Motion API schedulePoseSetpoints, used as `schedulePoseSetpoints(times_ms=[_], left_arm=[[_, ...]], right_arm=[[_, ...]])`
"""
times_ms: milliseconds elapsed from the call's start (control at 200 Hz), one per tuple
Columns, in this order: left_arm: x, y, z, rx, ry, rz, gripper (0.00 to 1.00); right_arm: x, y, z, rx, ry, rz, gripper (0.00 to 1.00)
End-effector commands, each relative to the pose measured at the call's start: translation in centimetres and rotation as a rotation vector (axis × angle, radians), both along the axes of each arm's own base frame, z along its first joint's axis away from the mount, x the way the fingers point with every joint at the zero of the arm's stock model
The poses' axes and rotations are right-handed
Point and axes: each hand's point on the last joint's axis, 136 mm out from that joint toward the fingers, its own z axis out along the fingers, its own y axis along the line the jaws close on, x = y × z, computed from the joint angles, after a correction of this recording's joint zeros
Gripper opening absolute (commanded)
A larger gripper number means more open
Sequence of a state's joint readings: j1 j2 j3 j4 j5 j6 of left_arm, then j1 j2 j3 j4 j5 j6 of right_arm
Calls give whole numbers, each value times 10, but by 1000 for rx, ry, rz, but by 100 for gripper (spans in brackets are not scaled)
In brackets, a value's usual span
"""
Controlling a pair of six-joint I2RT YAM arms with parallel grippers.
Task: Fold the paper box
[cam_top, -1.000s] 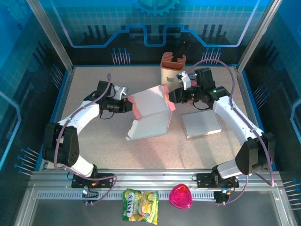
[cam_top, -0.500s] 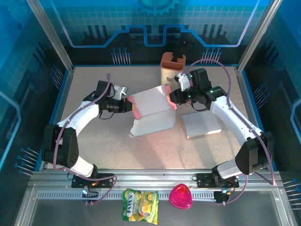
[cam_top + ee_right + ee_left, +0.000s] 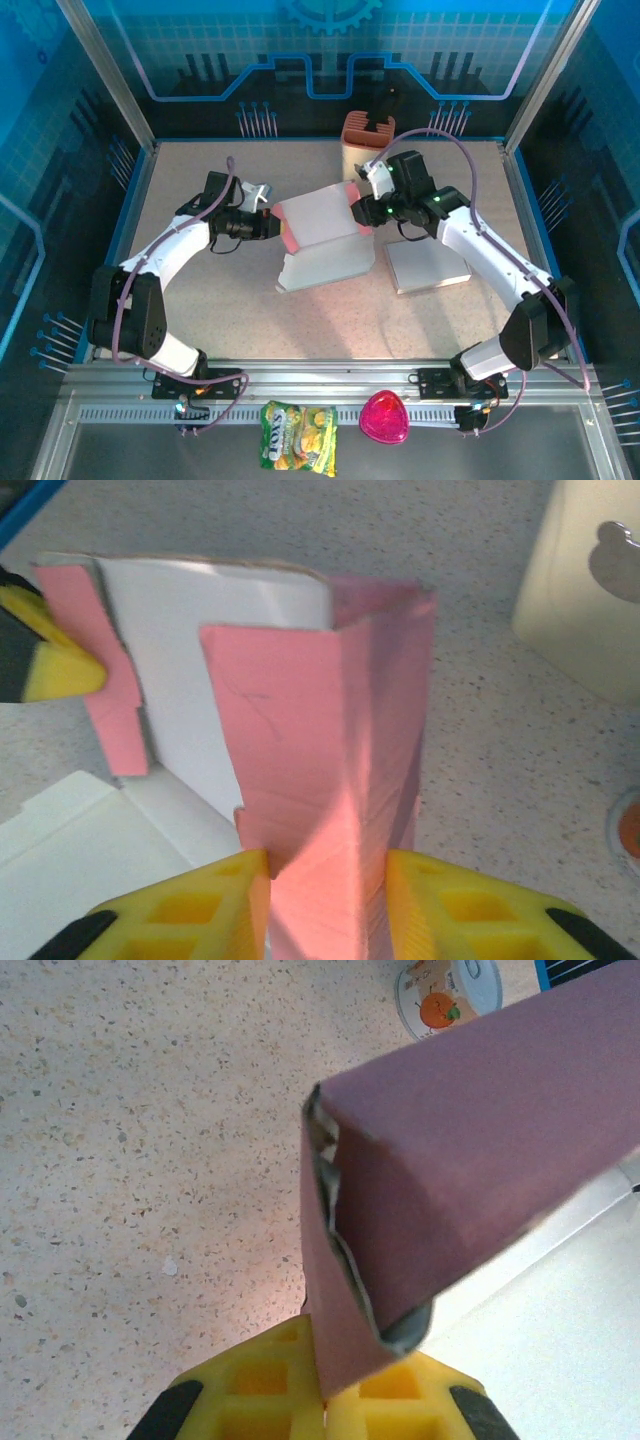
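The paper box [image 3: 320, 240], pink outside and white inside, stands half folded in the middle of the table. My left gripper [image 3: 272, 226] is shut on its left pink flap; in the left wrist view that flap [image 3: 345, 1330] runs down between the closed yellow fingers [image 3: 250, 1400]. My right gripper [image 3: 360, 212] is at the box's right side. In the right wrist view the folded pink side wall [image 3: 340, 740] fills the gap of the right gripper [image 3: 328, 890] and touches both pads. The left gripper's yellow tip [image 3: 50, 660] shows at the far flap.
A beige holder [image 3: 362, 145] with a brown top stands just behind the box. A flat white slab [image 3: 428, 265] lies to the box's right. A small tin with an orange label [image 3: 450, 990] is nearby. A snack bag [image 3: 298, 436] and a pink heart [image 3: 384, 418] lie in front of the rail.
My right gripper has come down a little and turned against the box's right wall. The white lower panel has swung in from the lower left, and the box looks more closed up. The left arm has held still.
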State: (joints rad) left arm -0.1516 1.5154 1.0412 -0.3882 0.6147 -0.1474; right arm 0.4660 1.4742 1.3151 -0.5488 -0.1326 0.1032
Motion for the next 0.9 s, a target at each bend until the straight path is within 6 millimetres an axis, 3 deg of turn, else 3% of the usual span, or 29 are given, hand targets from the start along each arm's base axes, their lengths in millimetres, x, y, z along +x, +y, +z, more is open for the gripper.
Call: schedulePoseSetpoints(times_ms=[0,150,480,675,835,895], left_arm=[[-4,-2,15,-13,-38,-16,0],[-5,-1,15,-13,-40,-15,0],[-6,-3,15,-12,-38,-17,0],[-4,-8,17,10,-39,-15,0],[0,-11,11,44,-23,8,0],[0,-12,7,53,-11,16,0]], right_arm=[[10,-2,0,-74,-34,-32,40],[18,-2,-5,-104,-40,-51,41],[27,5,-6,-113,-41,-54,29],[33,2,-16,-278,-49,-145,15],[37,-18,-26,-498,-46,-317,0],[36,-26,-26,-559,-44,-384,0]])
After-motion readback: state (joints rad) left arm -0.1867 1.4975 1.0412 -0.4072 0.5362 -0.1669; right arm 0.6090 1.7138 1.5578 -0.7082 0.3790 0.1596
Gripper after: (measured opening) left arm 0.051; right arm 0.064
